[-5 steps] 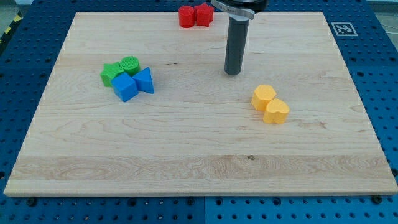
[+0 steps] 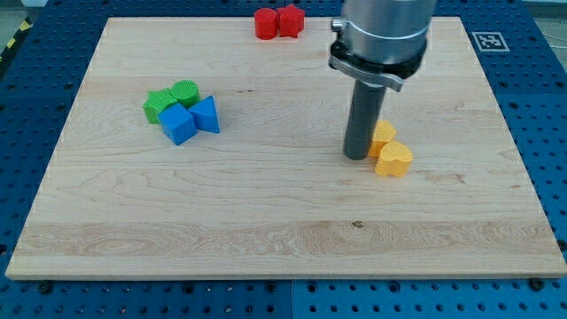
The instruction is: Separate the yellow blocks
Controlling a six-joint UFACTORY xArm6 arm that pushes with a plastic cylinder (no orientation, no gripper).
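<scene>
One camera looks down at a slant from beyond the view's bottom edge of the wooden board, facing toward its far edge at the view's top. It stands far enough back to take in nearly the whole board and the blue perforated table around it, while the arm's upper part runs out of frame at the top.

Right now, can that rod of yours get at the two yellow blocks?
Probably yes. My tip stands right beside the upper yellow block, on the view's left, with nothing between. The lower yellow block touches its partner, so a wedge between looks tight.
</scene>
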